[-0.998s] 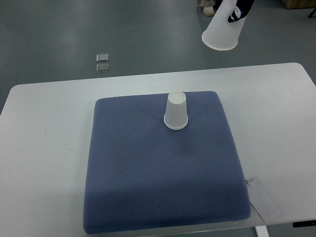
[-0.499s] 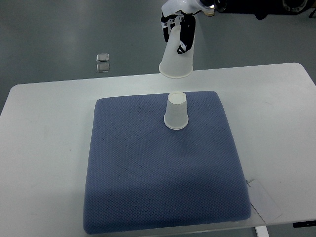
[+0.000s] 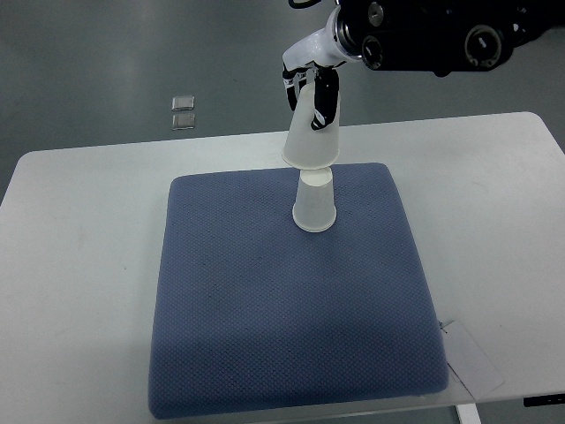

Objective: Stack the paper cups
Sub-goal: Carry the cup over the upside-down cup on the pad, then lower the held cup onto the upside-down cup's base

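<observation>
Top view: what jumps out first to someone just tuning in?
The right robot hand, reaching in from the upper right, grips an upside-down cup with its rim right over the top of a second inverted cup. That lower cup stands near the far edge of a blue mat covering most of the white table.
</observation>
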{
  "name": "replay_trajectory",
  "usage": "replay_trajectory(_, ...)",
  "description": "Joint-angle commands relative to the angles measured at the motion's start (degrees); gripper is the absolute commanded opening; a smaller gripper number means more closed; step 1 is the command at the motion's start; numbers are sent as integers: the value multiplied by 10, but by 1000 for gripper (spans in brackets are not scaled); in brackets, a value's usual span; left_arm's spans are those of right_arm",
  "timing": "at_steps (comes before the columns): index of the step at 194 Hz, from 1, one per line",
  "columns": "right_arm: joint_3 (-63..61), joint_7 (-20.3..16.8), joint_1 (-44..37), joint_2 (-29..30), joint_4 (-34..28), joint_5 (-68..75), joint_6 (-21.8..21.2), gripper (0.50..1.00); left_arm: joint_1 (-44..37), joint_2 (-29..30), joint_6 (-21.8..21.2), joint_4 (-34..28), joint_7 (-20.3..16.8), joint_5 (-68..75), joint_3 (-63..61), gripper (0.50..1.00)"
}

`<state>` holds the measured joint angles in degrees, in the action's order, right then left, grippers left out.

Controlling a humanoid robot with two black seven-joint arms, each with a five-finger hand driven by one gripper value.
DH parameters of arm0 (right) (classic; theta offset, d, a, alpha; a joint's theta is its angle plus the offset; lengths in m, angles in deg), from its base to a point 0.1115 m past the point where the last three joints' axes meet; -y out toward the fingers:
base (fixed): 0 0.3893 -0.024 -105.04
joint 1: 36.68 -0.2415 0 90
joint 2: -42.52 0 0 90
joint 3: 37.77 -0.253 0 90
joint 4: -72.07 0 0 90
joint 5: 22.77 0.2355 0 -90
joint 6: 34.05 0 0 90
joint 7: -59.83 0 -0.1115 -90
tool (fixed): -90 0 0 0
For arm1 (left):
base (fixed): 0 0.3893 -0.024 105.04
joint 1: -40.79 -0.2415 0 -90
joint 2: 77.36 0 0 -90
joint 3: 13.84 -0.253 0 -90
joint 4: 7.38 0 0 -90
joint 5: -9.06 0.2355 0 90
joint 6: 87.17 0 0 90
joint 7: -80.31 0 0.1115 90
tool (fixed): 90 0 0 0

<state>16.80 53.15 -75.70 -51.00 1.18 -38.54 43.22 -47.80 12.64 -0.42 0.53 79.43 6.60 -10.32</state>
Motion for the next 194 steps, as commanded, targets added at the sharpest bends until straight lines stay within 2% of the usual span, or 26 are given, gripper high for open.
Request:
replay_trajectory(1,0,0,5,3,1,0,7,625,0,0,0,0,0,0,0,1000)
replay_trajectory(118,3,1,48,9,1,4,38,631,0,0,0,0,0,0,0,1000)
replay_trajectory(194,2,1,61,17,11,4,39,635,0,0,0,0,0,0,0,1000)
